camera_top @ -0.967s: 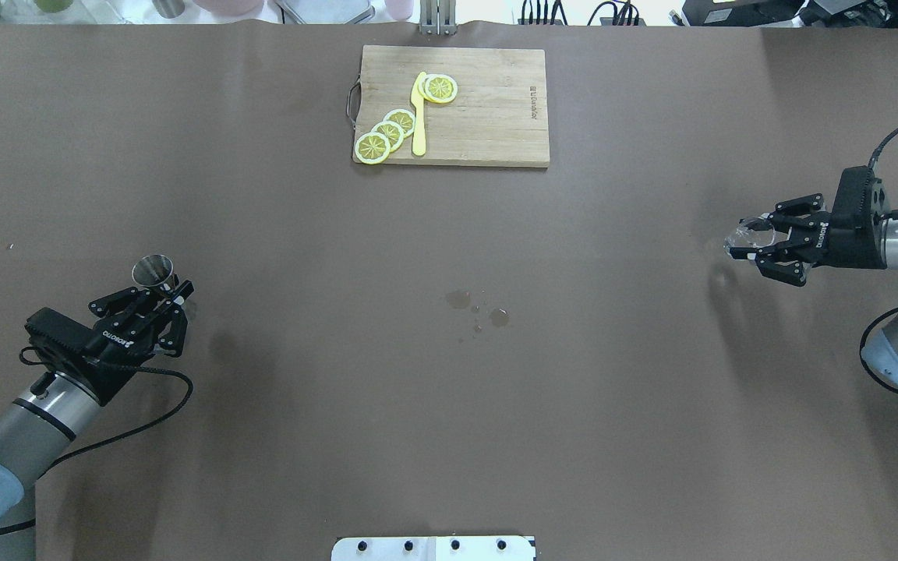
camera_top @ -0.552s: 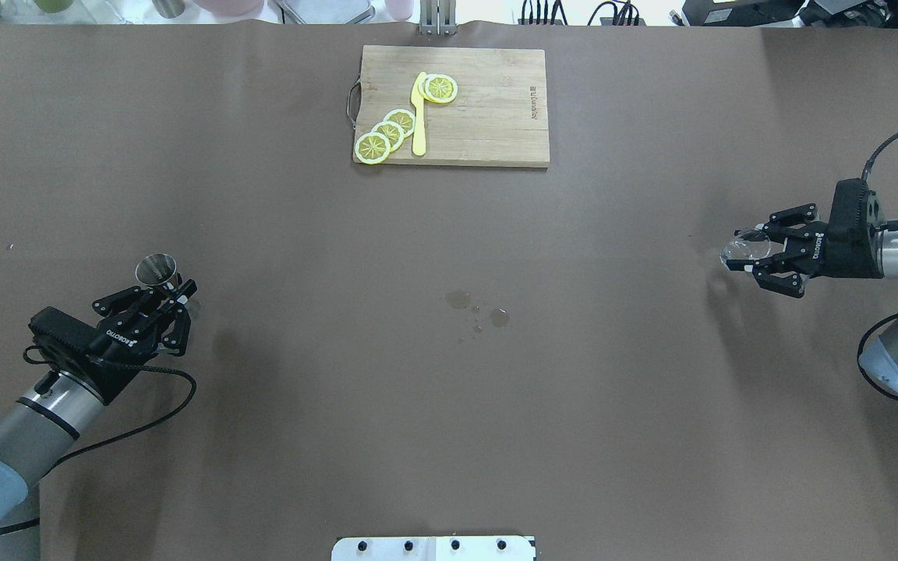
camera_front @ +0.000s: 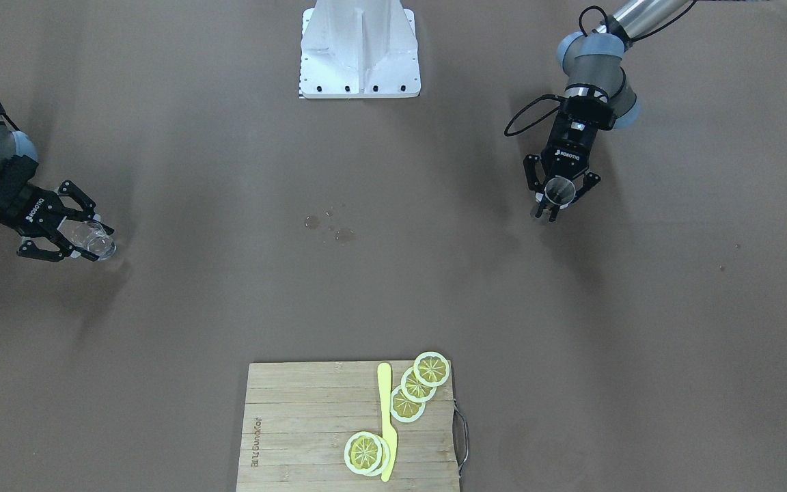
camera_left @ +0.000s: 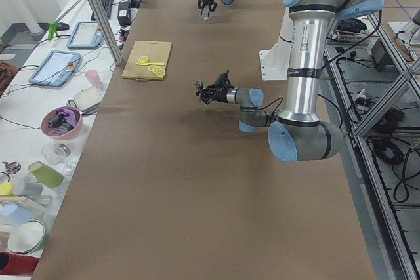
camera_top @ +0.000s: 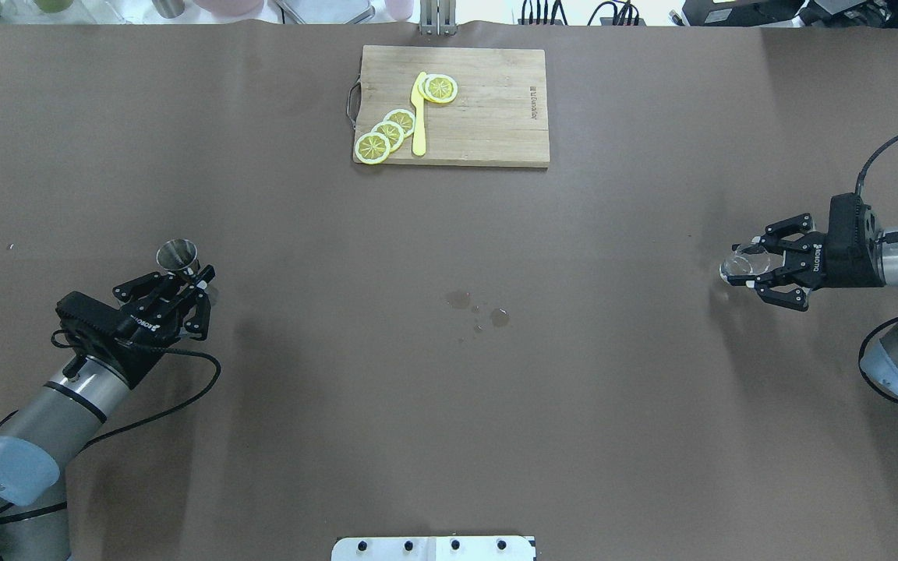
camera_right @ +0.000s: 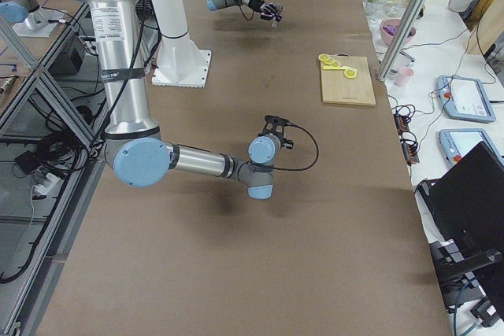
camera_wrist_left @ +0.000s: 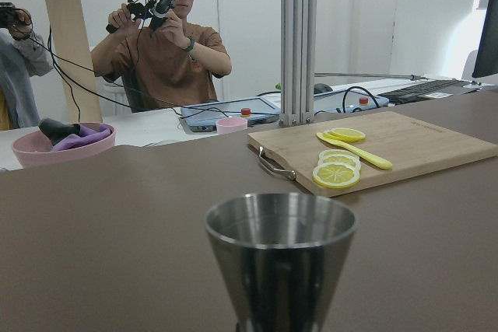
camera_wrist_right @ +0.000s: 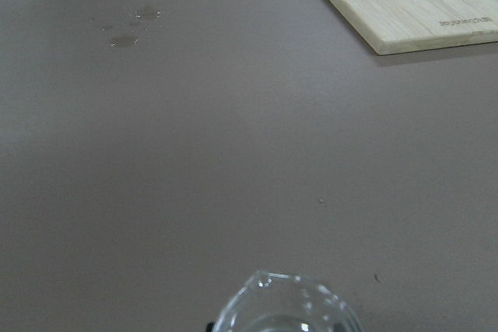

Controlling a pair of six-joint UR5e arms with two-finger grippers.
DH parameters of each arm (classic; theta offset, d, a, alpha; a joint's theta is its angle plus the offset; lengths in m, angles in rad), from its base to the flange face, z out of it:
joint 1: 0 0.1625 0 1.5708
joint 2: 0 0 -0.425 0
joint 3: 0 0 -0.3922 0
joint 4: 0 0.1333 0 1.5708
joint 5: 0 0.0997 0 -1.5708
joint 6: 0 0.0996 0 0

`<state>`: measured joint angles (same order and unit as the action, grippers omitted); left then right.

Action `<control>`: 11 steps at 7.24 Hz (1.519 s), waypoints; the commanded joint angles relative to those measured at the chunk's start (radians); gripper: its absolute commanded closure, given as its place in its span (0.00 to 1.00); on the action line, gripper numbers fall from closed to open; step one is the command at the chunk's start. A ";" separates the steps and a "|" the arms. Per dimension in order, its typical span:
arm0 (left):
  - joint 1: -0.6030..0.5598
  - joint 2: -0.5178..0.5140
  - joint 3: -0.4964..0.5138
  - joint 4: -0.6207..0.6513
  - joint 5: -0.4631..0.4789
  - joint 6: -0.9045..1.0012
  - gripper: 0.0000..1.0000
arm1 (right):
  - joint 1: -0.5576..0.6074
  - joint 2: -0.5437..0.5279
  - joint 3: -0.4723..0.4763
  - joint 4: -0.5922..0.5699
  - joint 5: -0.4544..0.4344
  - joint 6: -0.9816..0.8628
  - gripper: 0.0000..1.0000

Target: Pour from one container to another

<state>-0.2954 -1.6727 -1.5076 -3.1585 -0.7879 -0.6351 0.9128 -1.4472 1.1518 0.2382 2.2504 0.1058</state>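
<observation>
Left tool [camera_top: 203, 287]: clamped on the upright metal cup [camera_top: 177, 254], at 9 o'clock on the counter [camera_top: 449, 436].
Right tool [camera_top: 758, 265]: gripping the clear glass [camera_top: 740, 263], at 3 o'clock.
Key relation: glass lies at 3 o'clock from my cup, well apart; I judge they should meet mid-counter.

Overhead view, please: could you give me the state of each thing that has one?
metal jigger: upright, mouth up.
left gripper: shut on metal jigger.
clear cup: gripped, tilt unclear.
right gripper: shut on clear cup.
cutting board: flat on the table.
lemon slices: flat, overlapping, on the board.
yellow knife: flat on the board.
droplets: wet spots mid-table.
</observation>
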 commanded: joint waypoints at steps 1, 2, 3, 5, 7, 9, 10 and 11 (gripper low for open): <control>-0.033 -0.034 0.016 0.035 -0.019 0.000 1.00 | 0.000 -0.001 -0.007 0.001 0.012 -0.043 1.00; -0.045 -0.045 0.038 0.035 -0.019 0.000 1.00 | -0.002 0.001 -0.010 0.001 0.012 -0.043 1.00; -0.054 -0.045 0.050 0.034 -0.019 0.000 1.00 | -0.002 0.001 -0.012 0.001 0.012 -0.043 1.00; -0.074 -0.047 0.069 0.034 -0.019 0.000 1.00 | -0.003 0.002 -0.015 0.001 0.012 -0.040 1.00; -0.076 -0.061 0.099 0.032 -0.007 -0.002 1.00 | -0.005 0.007 -0.023 0.003 0.012 -0.038 1.00; -0.103 -0.062 0.116 0.032 -0.013 -0.003 1.00 | -0.006 0.011 -0.043 0.022 0.011 -0.038 1.00; -0.109 -0.064 0.119 0.034 -0.014 -0.005 1.00 | -0.006 0.013 -0.047 0.026 0.011 -0.038 1.00; -0.110 -0.065 0.124 0.034 -0.017 -0.017 1.00 | -0.008 0.016 -0.050 0.026 0.011 -0.038 1.00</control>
<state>-0.4000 -1.7361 -1.3901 -3.1254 -0.8018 -0.6417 0.9061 -1.4344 1.1070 0.2613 2.2611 0.0675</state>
